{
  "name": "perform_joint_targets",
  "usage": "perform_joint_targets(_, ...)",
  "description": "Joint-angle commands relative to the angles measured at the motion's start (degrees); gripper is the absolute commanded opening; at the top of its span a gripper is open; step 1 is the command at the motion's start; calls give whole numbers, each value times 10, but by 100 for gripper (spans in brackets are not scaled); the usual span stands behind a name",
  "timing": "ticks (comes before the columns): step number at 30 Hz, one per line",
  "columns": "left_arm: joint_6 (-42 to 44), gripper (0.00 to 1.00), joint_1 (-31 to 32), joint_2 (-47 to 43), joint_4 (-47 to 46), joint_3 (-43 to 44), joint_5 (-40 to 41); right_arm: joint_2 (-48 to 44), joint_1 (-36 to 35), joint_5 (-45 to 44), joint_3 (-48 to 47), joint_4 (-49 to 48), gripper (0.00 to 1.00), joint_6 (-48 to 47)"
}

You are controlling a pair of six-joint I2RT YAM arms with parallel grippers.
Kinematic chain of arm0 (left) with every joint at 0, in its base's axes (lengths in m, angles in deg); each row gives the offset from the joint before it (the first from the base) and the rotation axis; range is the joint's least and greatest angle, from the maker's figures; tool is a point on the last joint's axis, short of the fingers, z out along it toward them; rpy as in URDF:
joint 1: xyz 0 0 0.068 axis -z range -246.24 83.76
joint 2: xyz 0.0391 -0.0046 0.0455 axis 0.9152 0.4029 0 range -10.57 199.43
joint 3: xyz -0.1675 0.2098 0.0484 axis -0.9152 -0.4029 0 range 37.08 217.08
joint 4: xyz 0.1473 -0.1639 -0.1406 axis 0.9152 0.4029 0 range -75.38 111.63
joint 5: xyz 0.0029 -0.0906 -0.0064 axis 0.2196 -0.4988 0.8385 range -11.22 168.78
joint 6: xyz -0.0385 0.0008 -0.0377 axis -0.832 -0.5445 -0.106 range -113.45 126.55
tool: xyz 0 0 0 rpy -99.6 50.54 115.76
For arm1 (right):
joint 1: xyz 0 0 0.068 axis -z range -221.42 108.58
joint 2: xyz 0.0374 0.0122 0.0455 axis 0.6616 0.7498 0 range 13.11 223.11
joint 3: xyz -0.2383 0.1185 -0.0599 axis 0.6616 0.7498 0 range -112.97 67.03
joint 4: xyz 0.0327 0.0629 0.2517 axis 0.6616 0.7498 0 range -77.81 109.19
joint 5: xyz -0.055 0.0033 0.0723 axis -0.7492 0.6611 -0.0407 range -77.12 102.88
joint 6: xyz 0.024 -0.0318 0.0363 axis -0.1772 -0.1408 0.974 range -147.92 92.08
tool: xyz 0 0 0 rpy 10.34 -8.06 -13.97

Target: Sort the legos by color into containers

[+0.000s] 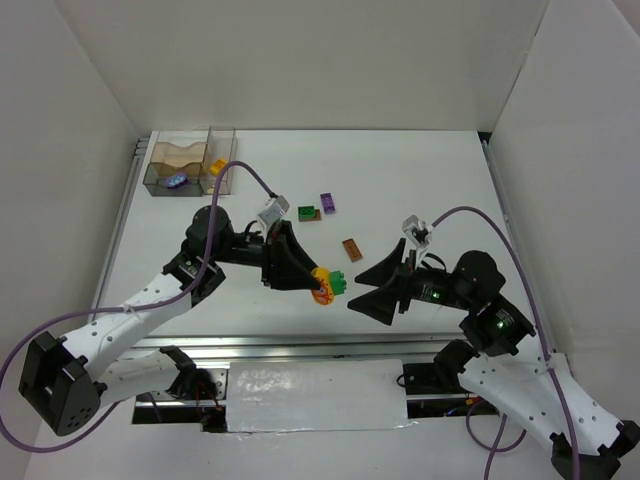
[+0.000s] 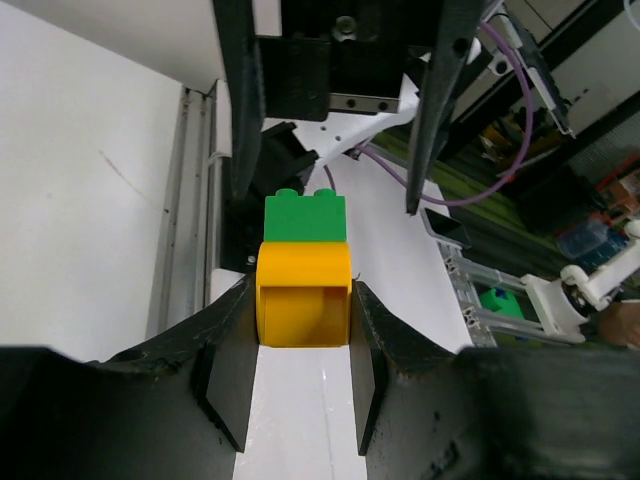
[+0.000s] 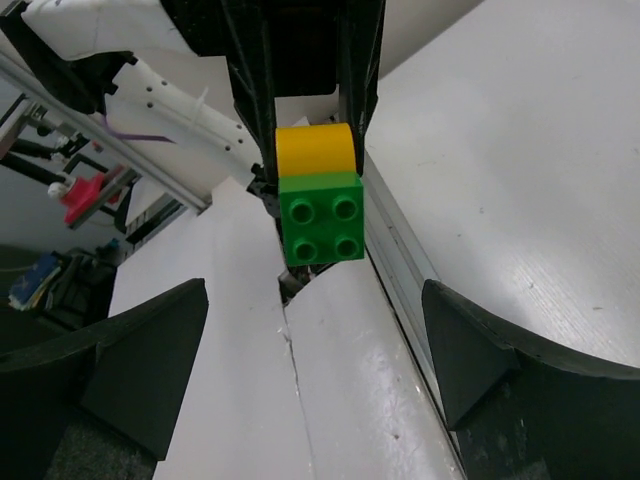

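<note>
Lego stack (image 2: 303, 285) btwn left pincer (image 2: 300, 335) pads (image 2: 232, 370)

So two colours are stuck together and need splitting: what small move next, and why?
Probably move the right gripper forward and close it on the green brick. The left gripper clamps only the yellow brick; the green one juts out free, and the right jaws stand open facing it.

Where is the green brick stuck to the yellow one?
Top view, front middle: the green brick sticks to the yellow brick pinched by the left end effector, facing the right end effector.
</note>
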Motion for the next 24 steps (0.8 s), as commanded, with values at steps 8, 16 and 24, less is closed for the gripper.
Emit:
perform_joint_targets(8, 0, 0, 16, 17, -33, 19, -34, 58, -1, 84, -6, -101, 83, 34)
perform_joint_targets(16, 0, 0, 25, 19, -36, 21, -44, 81, -1, 89, 2, -131, 65, 46)
perform_joint_targets(24, 2, 0, 29, 19, -35, 25, -45, 109, -6, 96, 2, -149, 52, 57)
